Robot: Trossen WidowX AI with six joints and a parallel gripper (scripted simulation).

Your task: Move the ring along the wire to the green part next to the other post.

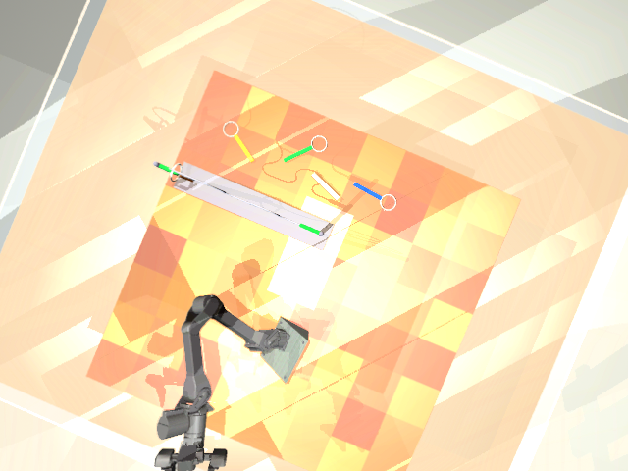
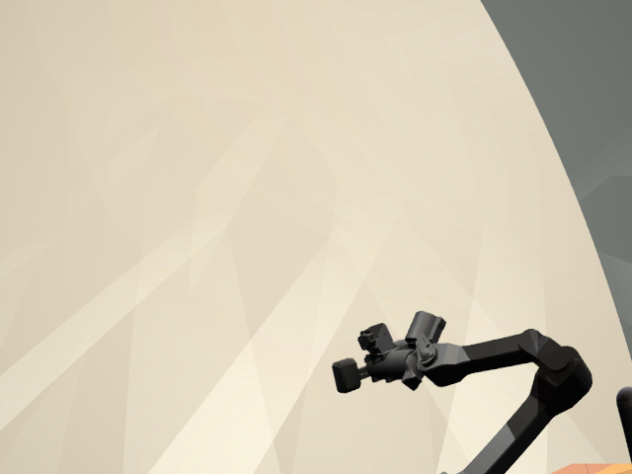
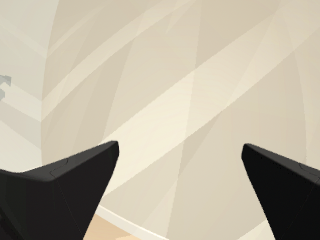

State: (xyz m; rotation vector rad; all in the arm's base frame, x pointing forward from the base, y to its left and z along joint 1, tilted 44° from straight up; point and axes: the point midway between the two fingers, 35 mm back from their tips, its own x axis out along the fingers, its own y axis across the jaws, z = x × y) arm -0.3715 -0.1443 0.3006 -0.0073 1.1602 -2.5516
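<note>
In the top view the ring is at the left end of the wire, around or beside the inner end of the left green part; which cannot be told. It appears as a narrow oval, its long axis running near to far, across the wire, its far end leaning right. The handle's direction cannot be made out. The wire slants from far left to near right. The tool is released, fingers wide apart, pointing nearward, well apart from the ring.
</note>
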